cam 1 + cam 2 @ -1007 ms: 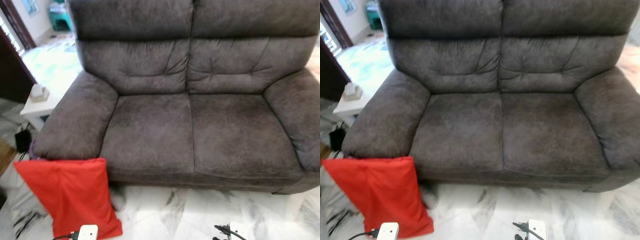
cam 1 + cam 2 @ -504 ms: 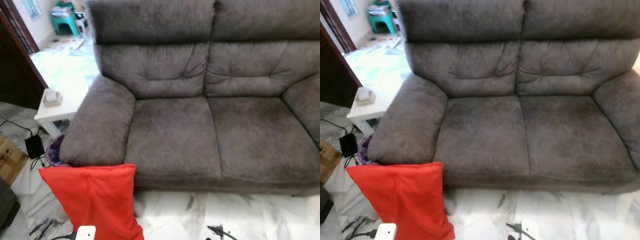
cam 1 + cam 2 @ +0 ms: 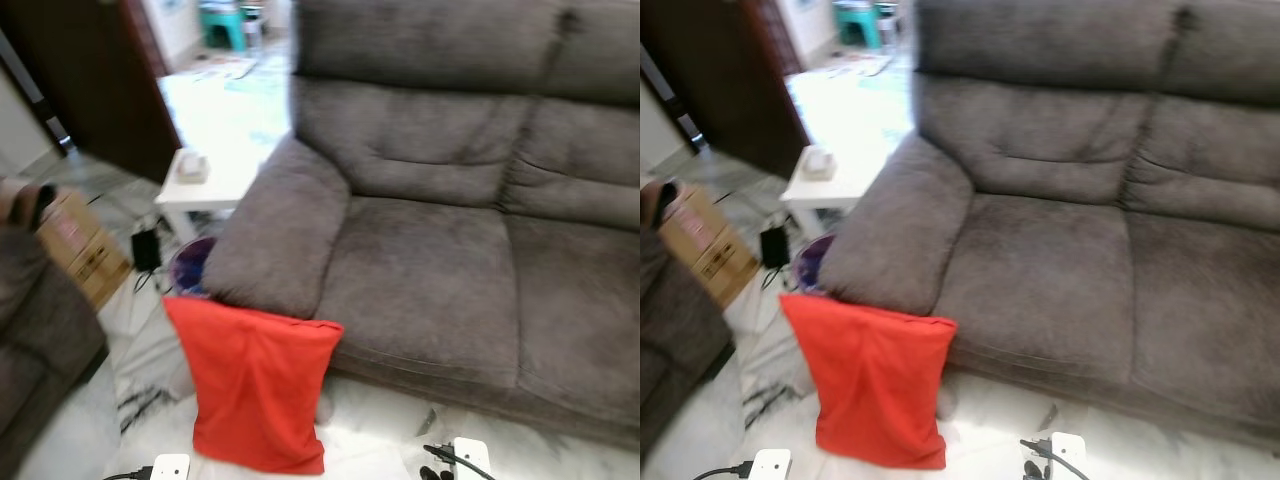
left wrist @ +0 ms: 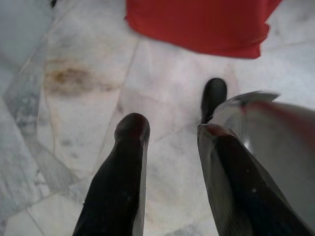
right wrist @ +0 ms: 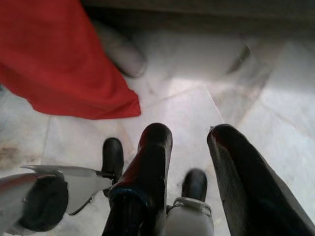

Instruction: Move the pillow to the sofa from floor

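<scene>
A red pillow point(image 3: 255, 385) stands on the marble floor, leaning against the front of the left armrest of the grey-brown sofa point(image 3: 430, 280). Both arms hang low at the bottom of the eye views. In the left wrist view my left gripper point(image 4: 172, 132) is open above bare floor, with the pillow's lower edge point(image 4: 197, 24) a short way beyond its fingertips. My right gripper point(image 5: 191, 135) is open too, also over the floor, and the pillow's corner point(image 5: 54, 64) lies ahead of it to one side. Neither gripper touches the pillow.
Left of the sofa stands a white side table point(image 3: 215, 185) with a tissue box point(image 3: 190, 165). Below it are a purple bin point(image 3: 190, 270) and a black adapter point(image 3: 146, 250) with cables. A cardboard box point(image 3: 85, 250) and a dark seat point(image 3: 40, 330) are at far left.
The whole picture has slid to the right, so the camera has turned left. The pillow still leans on the armrest. The box and dark seat at left have come into view.
</scene>
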Motion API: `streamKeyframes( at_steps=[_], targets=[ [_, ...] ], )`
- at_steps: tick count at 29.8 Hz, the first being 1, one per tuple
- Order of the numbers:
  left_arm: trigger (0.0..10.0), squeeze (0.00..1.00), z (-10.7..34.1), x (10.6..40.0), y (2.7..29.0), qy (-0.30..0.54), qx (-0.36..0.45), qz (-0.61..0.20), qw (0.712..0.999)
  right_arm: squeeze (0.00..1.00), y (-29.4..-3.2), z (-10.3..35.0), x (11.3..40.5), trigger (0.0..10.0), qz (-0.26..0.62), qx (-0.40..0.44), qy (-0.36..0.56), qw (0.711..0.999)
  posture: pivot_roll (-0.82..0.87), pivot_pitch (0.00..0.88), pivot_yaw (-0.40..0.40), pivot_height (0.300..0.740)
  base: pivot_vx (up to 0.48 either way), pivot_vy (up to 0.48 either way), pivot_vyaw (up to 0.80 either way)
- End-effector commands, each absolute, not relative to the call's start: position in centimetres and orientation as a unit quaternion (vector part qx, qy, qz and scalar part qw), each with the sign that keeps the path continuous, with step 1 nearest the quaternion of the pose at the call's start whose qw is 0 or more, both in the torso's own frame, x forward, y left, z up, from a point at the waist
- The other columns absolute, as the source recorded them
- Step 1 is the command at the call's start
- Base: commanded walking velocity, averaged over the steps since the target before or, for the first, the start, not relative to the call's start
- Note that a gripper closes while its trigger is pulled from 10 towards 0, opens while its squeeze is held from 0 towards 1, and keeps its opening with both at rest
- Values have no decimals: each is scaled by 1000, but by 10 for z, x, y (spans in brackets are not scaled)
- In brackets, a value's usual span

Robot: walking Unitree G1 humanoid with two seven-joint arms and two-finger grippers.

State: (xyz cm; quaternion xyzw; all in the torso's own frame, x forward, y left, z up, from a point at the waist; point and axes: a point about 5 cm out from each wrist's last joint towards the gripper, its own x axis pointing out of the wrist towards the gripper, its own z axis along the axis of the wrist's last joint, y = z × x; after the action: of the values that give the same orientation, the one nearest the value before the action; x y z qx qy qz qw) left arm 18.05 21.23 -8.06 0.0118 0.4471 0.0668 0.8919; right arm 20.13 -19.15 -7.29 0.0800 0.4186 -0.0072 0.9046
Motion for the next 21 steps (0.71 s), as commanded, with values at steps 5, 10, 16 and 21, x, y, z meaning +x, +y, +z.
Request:
streamKeyframes(
  at_steps=[5,10,16,21],
  targets=[
    [10000,0,-83,175,213,456,10,72,887,0,-191,-78,192,10000,-11,88,430,898,112,134,21,740,0,0,800],
    [10000,0,-83,176,213,456,8,75,887,0,-192,-77,194,10000,-11,89,428,899,113,133,19,740,0,0,800],
    [10000,0,-83,177,212,454,8,77,888,0,-193,-77,193,10000,-14,89,428,899,112,135,17,740,0,0,767],
    [10000,0,-82,178,212,450,11,75,890,0,-195,-78,191,10000,-30,106,426,898,111,136,19,740,0,0,120]
  ],
)
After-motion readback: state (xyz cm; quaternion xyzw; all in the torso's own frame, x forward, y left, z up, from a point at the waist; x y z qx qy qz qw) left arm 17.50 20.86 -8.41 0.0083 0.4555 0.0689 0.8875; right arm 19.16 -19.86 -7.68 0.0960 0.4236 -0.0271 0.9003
